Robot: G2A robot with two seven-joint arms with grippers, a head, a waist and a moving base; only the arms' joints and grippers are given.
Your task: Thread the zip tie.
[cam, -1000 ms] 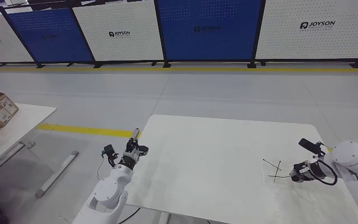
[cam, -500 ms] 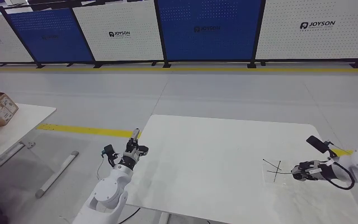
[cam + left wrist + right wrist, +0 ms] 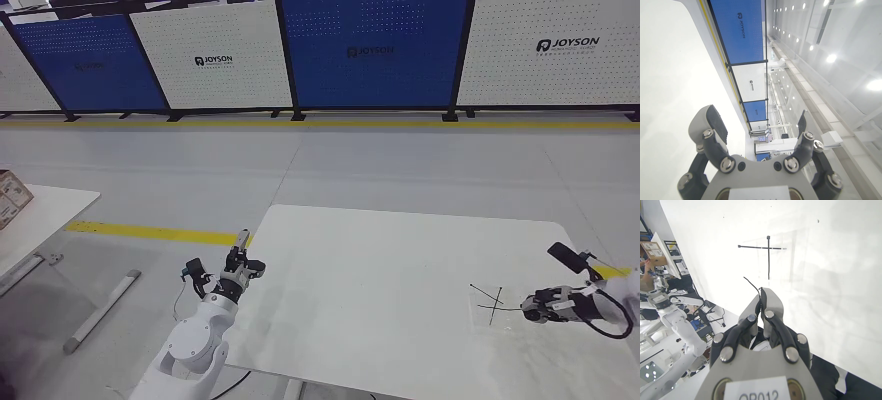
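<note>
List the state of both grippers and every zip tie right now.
left gripper: open, empty.
right gripper: shut on the held zip tie.
held zip tie: pinched, one end curving out in front.
loose zip ties: two, crossed, lying flat on the table, unthreaded.

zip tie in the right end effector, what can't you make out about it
- Right wrist view: one thin end of the held tie sticks out; the rest, head included, is hidden inside the shut right end effector.
- Top view: the held tie is too thin to trace, and the two loose ties are too small to tell head from tail.
</note>
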